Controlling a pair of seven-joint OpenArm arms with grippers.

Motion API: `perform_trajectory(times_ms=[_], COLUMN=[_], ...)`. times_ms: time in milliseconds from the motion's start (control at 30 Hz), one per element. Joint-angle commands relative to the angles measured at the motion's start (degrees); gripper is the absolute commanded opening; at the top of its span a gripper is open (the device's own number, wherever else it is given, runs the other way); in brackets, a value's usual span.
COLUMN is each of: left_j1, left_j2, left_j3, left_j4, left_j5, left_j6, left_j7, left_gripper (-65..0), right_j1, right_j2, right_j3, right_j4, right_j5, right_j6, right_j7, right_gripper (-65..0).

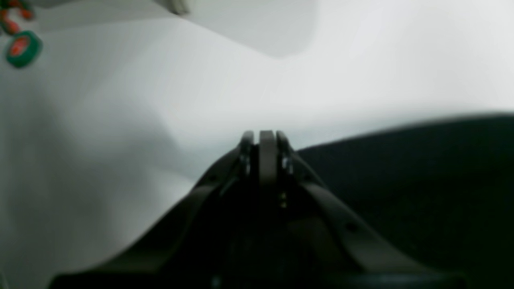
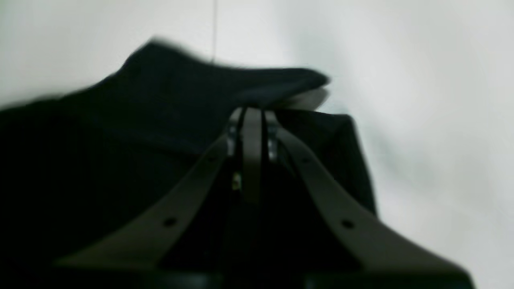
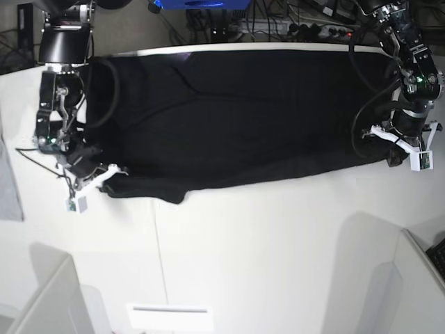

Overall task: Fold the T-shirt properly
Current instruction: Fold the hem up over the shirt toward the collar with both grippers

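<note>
From over the left arm, everything is looking soft and out of focus. The left gripper [image 1: 267, 138] is sitting low in the middle, its dark fingers [image 1: 248, 141] pressing together at the tips with no gap showing between them. Whether any cloth is caught there is too blurred to tell. The black T-shirt [image 1: 421, 180] is lying to the right of the fingers, its edge running up toward the right side. The white tabletop [image 1: 200, 88] is filling the rest. A green and red roll [image 1: 23, 48] is resting at the far upper left, well apart from the gripper.
</note>
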Motion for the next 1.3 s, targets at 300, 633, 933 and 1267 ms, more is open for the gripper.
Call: perform_trajectory(times_ms=[300, 633, 933, 1267], left_j1=[4.6, 10.3, 12.8, 15.4], left_j2=[-0.3, -3.3, -3.6, -3.5], left_j3=[-2.1, -10.1, -10.3, -13.6], left_j4=[1.2, 1.2, 1.2, 1.3], left_j5=[-0.5, -16.1, -17.3, -17.5], left_j6=[-6.1, -7.4, -7.4, -7.4], left_j7=[-1.0, -1.0, -1.0, -1.0], left_gripper=[-65.0, -65.0, -65.0, -65.0], right_j1=[-5.0, -8.0, -12.3, -17.1], right_j2=[0.9, 0.4, 0.0, -2.3], right_j3=[0.4, 5.3, 7.9, 13.6], right_j4=[10.2, 18.4, 25.1, 27.1], right_j5=[1.0, 1.2, 1.2, 4.5], right_j6=[0.3, 0.3, 0.3, 0.8], right_j7=[-1.0, -9.0, -12.9, -18.2], right_gripper=[-65.0, -65.0, -65.0, -65.0])
